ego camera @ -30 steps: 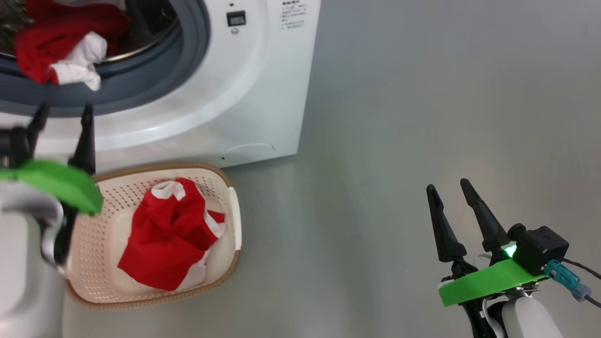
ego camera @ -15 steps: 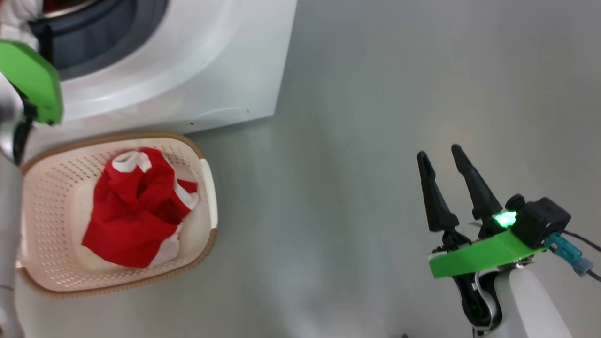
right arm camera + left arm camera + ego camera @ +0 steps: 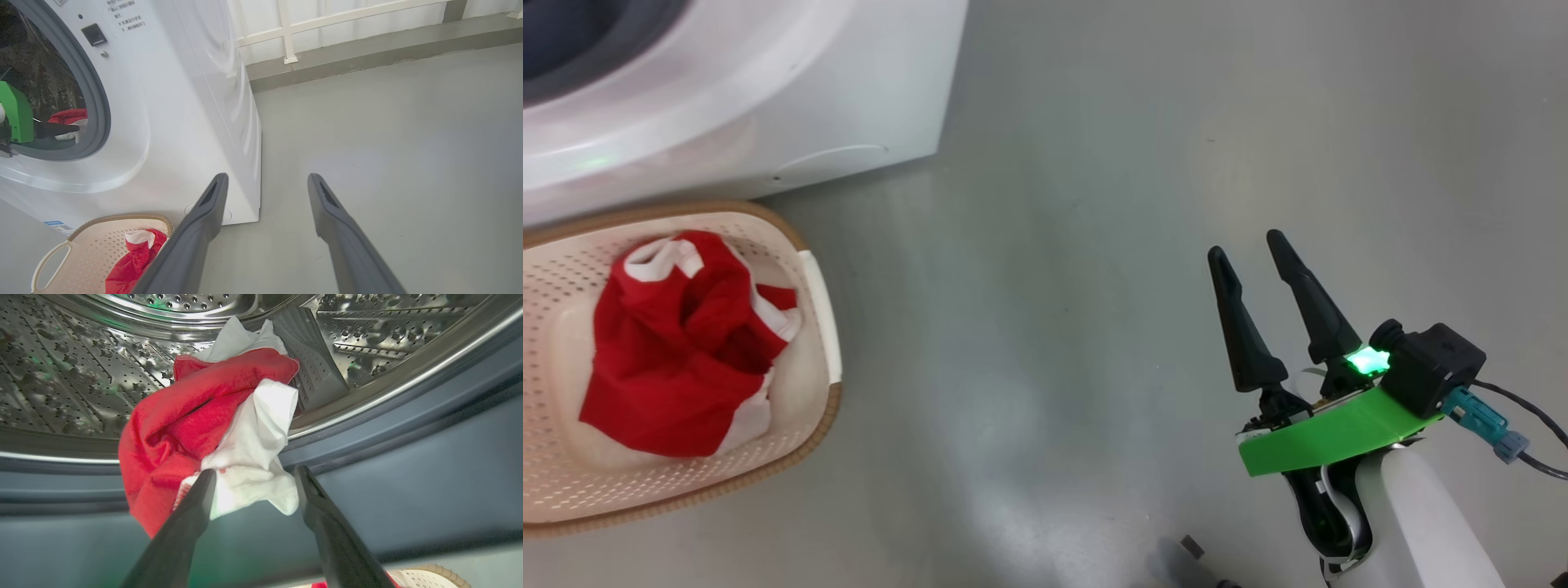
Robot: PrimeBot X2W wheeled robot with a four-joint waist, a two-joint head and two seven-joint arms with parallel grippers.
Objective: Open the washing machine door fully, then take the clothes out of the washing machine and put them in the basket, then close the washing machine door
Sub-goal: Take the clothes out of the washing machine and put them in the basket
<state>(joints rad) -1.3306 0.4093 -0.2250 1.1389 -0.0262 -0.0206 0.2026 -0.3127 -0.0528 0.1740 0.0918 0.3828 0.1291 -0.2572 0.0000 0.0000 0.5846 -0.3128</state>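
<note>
The white washing machine [image 3: 727, 98] stands at the upper left, and its door is out of view. Red and white clothes [image 3: 184, 416] hang over the grey gasket [image 3: 408, 457] at the mouth of the steel drum [image 3: 61, 375]. My left gripper [image 3: 254, 471] is open at that mouth, its fingertips on either side of the white piece [image 3: 261, 428]. The right wrist view shows the left gripper [image 3: 67, 130] inside the opening. The cream basket [image 3: 686, 208] sits on the floor before the machine with a red garment [image 3: 670, 359] in it. My right gripper [image 3: 1245, 243] hovers open and empty over bare floor.
Grey floor [image 3: 1094, 204] spreads to the right of the machine and basket. A low ledge and a white railing [image 3: 286, 32] run behind the machine. A small dark object [image 3: 1192, 547] lies on the floor near my right arm.
The head camera has swung, sliding the machine and basket left and up in the picture. My left gripper has come down to the drum mouth. The right gripper stays open.
</note>
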